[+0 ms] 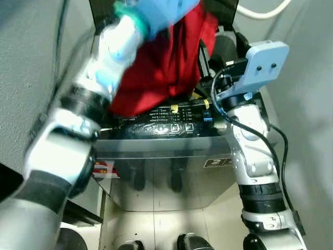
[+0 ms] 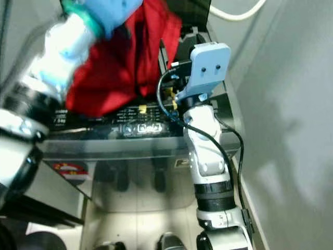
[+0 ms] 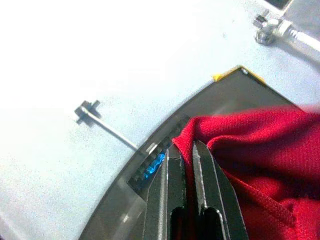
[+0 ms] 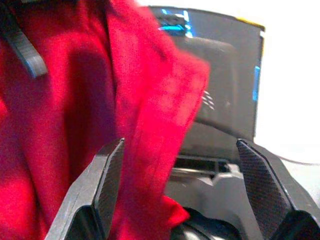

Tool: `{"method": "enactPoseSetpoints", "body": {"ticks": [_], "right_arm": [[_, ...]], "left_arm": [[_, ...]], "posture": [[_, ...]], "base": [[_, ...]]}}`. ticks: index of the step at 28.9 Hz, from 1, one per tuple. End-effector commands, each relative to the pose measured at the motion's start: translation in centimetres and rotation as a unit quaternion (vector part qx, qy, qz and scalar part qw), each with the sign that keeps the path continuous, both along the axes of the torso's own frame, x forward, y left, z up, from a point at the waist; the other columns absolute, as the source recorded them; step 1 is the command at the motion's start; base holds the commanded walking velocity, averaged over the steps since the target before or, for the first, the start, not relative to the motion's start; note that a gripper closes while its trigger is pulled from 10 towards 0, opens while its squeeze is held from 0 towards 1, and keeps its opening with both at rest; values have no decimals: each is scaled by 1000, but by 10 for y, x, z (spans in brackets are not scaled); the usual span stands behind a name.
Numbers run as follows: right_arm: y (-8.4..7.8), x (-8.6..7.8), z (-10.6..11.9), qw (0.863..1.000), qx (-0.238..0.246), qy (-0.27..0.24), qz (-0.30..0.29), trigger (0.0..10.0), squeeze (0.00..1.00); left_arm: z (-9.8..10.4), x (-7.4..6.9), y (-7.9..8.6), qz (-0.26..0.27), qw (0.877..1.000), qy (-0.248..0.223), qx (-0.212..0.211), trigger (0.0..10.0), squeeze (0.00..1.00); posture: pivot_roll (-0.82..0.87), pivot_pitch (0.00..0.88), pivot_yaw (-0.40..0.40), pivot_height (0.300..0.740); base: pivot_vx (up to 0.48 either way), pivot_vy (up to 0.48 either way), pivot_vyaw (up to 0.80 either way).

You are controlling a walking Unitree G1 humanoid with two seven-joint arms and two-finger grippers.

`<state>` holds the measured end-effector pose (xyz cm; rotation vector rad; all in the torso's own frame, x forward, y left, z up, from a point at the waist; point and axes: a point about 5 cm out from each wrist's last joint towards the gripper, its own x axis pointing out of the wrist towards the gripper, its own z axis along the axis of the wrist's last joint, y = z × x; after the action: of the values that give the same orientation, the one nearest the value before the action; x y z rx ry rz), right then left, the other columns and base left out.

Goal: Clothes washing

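Red garment (image 1: 166, 62) hangs in the upper middle of the left eye frame, draped down over the open top of a washing machine (image 1: 161, 151). The left gripper (image 3: 186, 150) has its two black fingers pressed together on a fold of the cloth's hem, as the left wrist view shows; the raised left arm crosses the upper left of the head views, blurred. The right gripper (image 4: 180, 165) sits at the right of the machine's opening with its fingers (image 4: 107, 170) spread wide apart, the red cloth hanging just before the left-hand finger in its wrist frame; whether they touch cannot be told.

The machine's black control panel (image 1: 166, 122) runs across the middle of the frame, with rows of small white markings and yellow stickers. Its front is shiny grey metal, with a red label (image 1: 104, 167) at the lower left. Pale grey walls close in on both sides, and a white hose (image 1: 263, 11) curves across the upper right corner. Light tiled floor (image 1: 166, 224) fills the lower middle.
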<state>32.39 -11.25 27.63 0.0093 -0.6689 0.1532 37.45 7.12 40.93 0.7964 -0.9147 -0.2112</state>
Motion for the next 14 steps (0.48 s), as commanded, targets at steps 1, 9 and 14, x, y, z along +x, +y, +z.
{"method": "enactPoseSetpoints", "body": {"ticks": [1, 9, 14], "right_arm": [[0, -2, 1, 1000, 1, -2, -2, 10000, 0], [0, 0, 1, 1000, -1, 1, 3, 10000, 0], [3, 0, 2, 1000, 1, 3, 9, 10000, 0]], "left_arm": [[-40, 20, 11, 20, 994, 105, -6, 10000, 0], [-114, 34, 26, -89, 916, 365, -142, 10000, 1000], [-110, 29, 31, -127, 914, 344, -172, 10000, 1000]], "posture": [[-95, 83, 63, 726], [-75, 98, 47, 726], [-65, 103, 42, 726]], "base": [[0, 0, 0], [0, 0, 0], [0, 0, 0]]}}
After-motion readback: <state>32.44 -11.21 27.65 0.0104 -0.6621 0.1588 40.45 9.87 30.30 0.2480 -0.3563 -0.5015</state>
